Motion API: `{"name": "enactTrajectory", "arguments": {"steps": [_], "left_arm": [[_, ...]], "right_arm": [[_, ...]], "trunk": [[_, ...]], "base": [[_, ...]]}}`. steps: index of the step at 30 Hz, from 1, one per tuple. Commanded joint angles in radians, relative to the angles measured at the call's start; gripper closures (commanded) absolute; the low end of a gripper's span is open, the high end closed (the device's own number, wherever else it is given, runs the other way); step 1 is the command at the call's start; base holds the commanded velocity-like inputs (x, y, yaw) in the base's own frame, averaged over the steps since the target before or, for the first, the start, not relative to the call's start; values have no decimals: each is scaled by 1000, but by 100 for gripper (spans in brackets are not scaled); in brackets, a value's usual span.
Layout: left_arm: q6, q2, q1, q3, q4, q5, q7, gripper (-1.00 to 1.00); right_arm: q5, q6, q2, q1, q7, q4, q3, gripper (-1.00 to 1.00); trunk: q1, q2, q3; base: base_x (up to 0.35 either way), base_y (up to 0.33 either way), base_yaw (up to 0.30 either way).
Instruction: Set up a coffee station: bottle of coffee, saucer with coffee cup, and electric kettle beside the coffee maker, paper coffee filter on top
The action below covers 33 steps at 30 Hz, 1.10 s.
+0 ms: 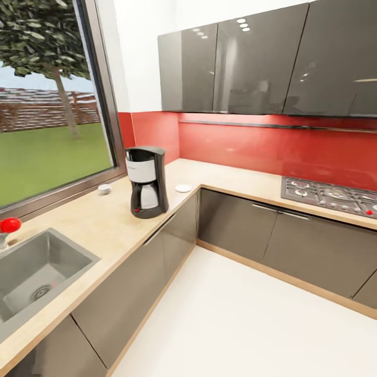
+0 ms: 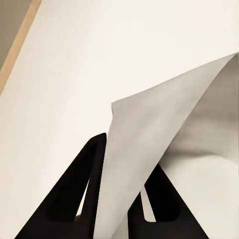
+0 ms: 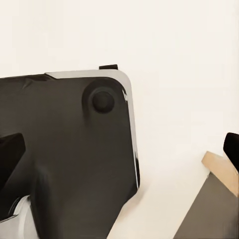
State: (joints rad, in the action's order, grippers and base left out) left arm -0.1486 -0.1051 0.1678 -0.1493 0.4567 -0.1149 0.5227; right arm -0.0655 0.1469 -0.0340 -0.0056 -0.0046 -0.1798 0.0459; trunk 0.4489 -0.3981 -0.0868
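White thin paper, the paper coffee filter (image 2: 149, 149), is seen clamped between the closed dark fingers of the left gripper (image 2: 117, 199); the right gripper (image 3: 119, 149) is shown by two dark fingertips (image 3: 10, 154) set wide apart with nothing between them. The filter step is judged in hand: the filter must be carried to the top of the coffee maker (image 1: 146, 181), standing on the kitchen countertop (image 1: 99, 220) with the coffee cup (image 1: 104, 189) and saucer (image 1: 183, 188) nearby. The filter's lower part is hidden by the fingers.
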Motion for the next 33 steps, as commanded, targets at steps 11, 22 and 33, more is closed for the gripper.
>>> {"name": "enactTrajectory", "arguments": {"steps": [11,22,33], "left_arm": [[-8,1,1,-7,-2,-14,3,100],[-8,1,1,-7,-3,-14,3,100],[-8,1,1,-7,-3,-14,3,100]], "right_arm": [[-8,3,0,-1,1,-3,4,-100],[-10,2,0,-1,0,-1,6,-100],[-11,2,0,-1,1,-1,8,-100]], "trunk": [[1,-2,-2],[1,-2,-2],[1,-2,-2]], "base": [[274,-172,0],[273,-172,0],[248,-190,0]]}}
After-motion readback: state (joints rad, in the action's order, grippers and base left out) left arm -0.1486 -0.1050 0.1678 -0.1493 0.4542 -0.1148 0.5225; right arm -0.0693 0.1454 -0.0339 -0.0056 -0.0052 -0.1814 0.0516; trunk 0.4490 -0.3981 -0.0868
